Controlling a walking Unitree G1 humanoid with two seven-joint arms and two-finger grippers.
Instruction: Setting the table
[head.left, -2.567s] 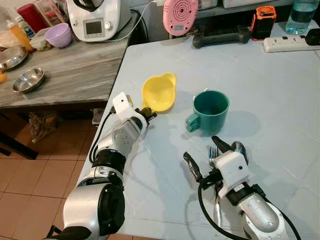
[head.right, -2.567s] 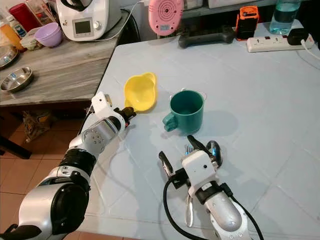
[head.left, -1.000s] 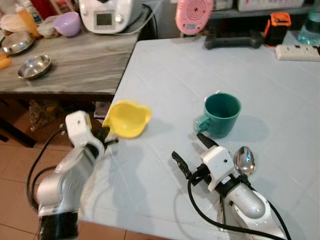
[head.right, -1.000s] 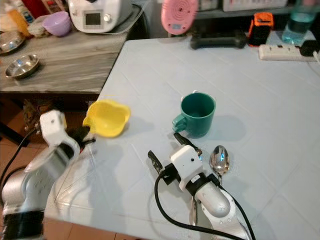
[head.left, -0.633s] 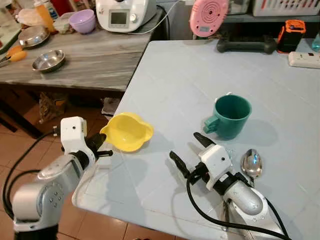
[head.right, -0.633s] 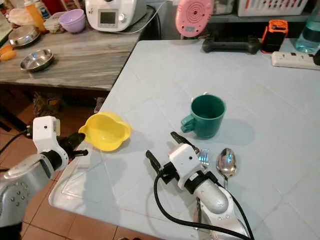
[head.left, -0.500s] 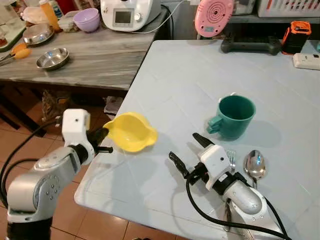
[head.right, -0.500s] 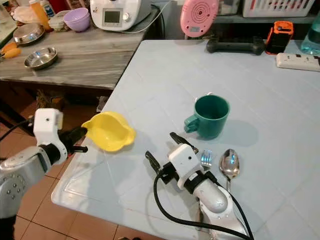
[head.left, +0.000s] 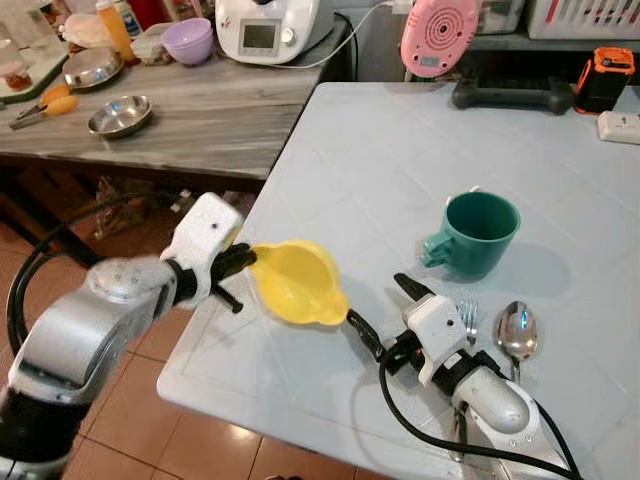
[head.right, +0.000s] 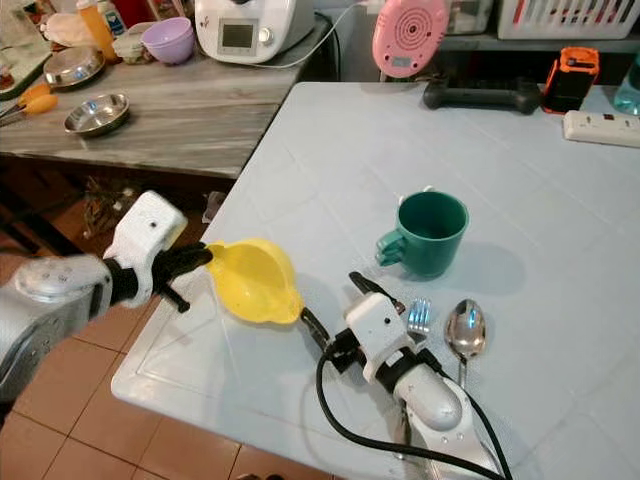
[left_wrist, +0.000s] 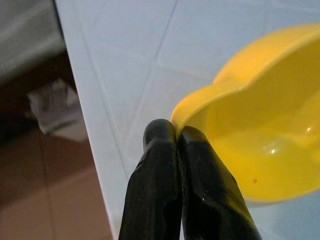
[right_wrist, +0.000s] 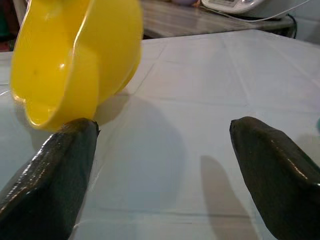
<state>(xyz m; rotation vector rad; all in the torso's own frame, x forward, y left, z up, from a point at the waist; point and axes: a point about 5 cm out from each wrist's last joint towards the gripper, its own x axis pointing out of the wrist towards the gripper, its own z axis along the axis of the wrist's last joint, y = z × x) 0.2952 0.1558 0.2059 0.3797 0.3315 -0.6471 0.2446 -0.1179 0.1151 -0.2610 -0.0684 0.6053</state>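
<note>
The yellow bowl (head.left: 297, 282) was off the surface and tilted, above the near left part of the pale blue table (head.left: 400, 150), its opening turned up and toward the robot's left arm. The left gripper (head.left: 243, 256) had its two black fingers (left_wrist: 167, 195) pressed together on the bowl's lip, pinching the rim at its handle-like tab. The right gripper (head.left: 385, 318) rested low over the table just beside the bowl, fingers spread wide apart and holding nothing; in the right wrist view the bowl hung close to one fingertip (right_wrist: 60, 160). To the right of the bowl a green mug (head.left: 478, 233) stood upright on the table, handle toward the robot's left. A fork (head.left: 467, 316) and a spoon (head.left: 517, 327) lay side by side near the mug, beside the right forearm. A wooden counter (head.left: 180, 110) adjoined the table on the left, bearing a steel dish (head.left: 119, 115), a purple bowl (head.left: 188, 40) and a white appliance (head.left: 275, 25).
</note>
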